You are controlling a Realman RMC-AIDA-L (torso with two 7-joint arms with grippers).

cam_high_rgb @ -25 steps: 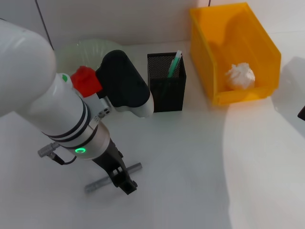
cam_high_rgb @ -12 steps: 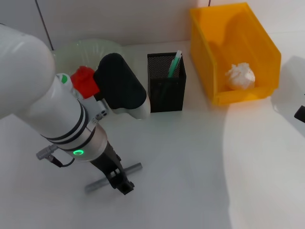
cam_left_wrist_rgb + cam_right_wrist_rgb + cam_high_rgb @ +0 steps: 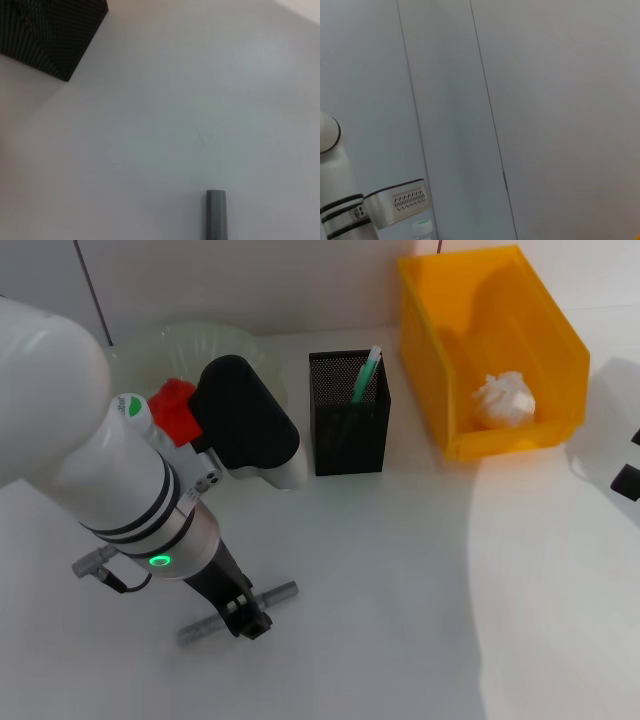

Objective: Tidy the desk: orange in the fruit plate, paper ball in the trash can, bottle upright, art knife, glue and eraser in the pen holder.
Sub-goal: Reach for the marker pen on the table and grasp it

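Landmark: pen holder [image 3: 349, 412], black mesh, on the white desk [image 3: 400, 580].
- Plate [image 3: 160, 345]: pale green, left of it, behind the left arm.
- Left gripper [image 3: 246, 618]: near-left of the holder, low over the grey art knife [image 3: 283, 591] lying flat; fingers straddle it, whether clamped cannot be told.
- Trash can [image 3: 432, 330]: yellow, right of holder, paper ball [image 3: 504, 398] inside.
- Right gripper [image 3: 628, 478]: far right edge, state unclear.

surface: white desk [image 3: 400, 570] | backdrop: pale panelled wall [image 3: 545, 100] with seams | light: brighter right
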